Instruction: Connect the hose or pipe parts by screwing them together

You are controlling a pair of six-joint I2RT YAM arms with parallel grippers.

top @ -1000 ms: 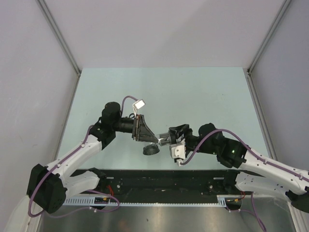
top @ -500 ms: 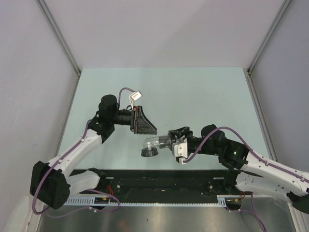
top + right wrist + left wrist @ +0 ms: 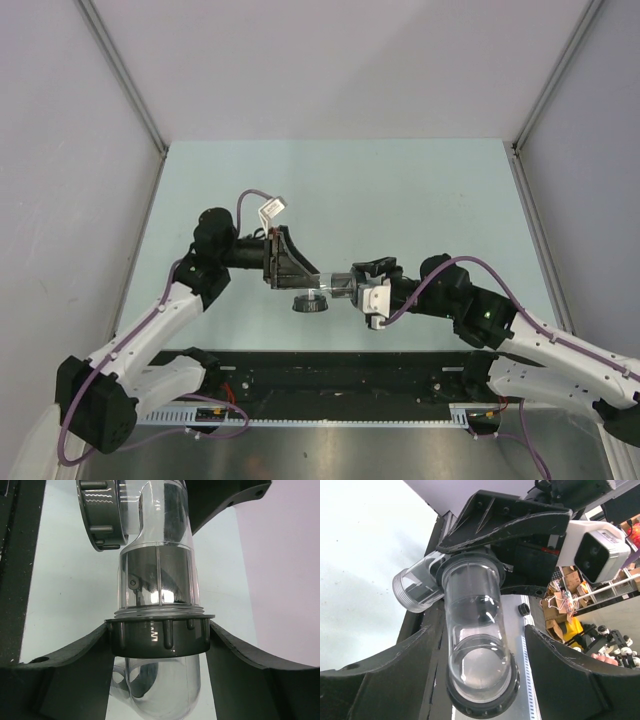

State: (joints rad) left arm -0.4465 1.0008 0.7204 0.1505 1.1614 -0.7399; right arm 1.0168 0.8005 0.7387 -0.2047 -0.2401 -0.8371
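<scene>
Top external view, frame centre: right gripper (image 3: 355, 287) clamps the clear pipe (image 3: 333, 284) at its dark collar (image 3: 160, 637), left gripper (image 3: 308, 277) wide around the free end; screwing in hand, next likely needs left closure and rotation

A clear plastic pipe (image 3: 157, 570) runs upright down the middle, with a dark grey ribbed ring nut (image 3: 160, 637) round it low down. The right gripper (image 3: 160, 636) clamps that nut, its black fingers (image 3: 65, 680) pressing on either side. A second grey ribbed ring (image 3: 100, 515) sits on a branch at the pipe's upper left, above the pale worktop (image 3: 65, 590).
</scene>
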